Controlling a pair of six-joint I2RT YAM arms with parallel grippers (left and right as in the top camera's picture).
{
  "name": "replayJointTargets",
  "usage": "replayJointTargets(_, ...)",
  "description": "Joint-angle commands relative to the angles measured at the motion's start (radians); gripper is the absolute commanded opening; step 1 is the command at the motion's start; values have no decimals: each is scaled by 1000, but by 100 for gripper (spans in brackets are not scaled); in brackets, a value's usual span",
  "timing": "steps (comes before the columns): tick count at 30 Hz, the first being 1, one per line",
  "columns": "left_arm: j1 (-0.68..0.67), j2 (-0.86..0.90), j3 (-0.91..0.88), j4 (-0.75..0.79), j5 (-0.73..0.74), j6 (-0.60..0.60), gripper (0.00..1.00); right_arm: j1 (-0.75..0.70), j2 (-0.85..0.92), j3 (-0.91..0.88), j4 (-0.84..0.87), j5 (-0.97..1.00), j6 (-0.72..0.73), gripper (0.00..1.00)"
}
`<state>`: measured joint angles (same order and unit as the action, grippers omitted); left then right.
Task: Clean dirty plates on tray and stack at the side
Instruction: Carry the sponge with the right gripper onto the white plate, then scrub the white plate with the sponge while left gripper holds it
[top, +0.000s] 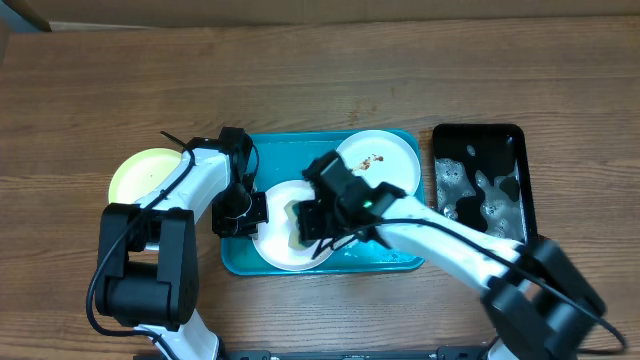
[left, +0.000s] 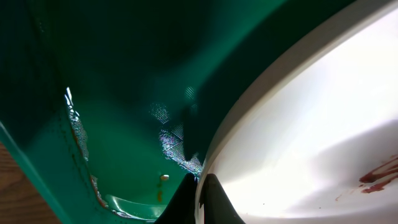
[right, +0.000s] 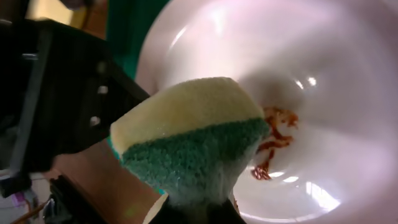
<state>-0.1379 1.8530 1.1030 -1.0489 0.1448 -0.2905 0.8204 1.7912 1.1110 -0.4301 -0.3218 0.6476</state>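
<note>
Right gripper (right: 194, 210) clamps sponge (right: 186, 137) by white plate (right: 329, 68) — red-brown smears (right: 273, 146) near centre.

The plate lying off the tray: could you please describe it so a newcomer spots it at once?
Find the large turquoise rectangular plastic tray in the middle of the wooden table. Just beyond its left end, on the wood, lies a round pale yellow-green plate. Unlike the two round white plates, which sit inside the tray, it is tinted and lies alone.
</note>
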Motion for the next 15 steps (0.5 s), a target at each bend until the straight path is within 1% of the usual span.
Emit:
replayJointTargets(1, -10, -11, -19, 3, -18, -25, 4, 11, 53, 14, 40, 13, 64, 4)
replayJointTargets(6, -10, -11, -20, 3, -18, -26, 4, 27, 129, 14, 93, -2, 64, 4)
replayJointTargets(12, -10, -11, -20, 2, -18, -28, 4, 30, 218, 14, 88, 1, 64, 4)
replayJointTargets(15, -10, -11, -20, 2, -18, -28, 4, 14, 234, 14, 48, 82, 64, 4)
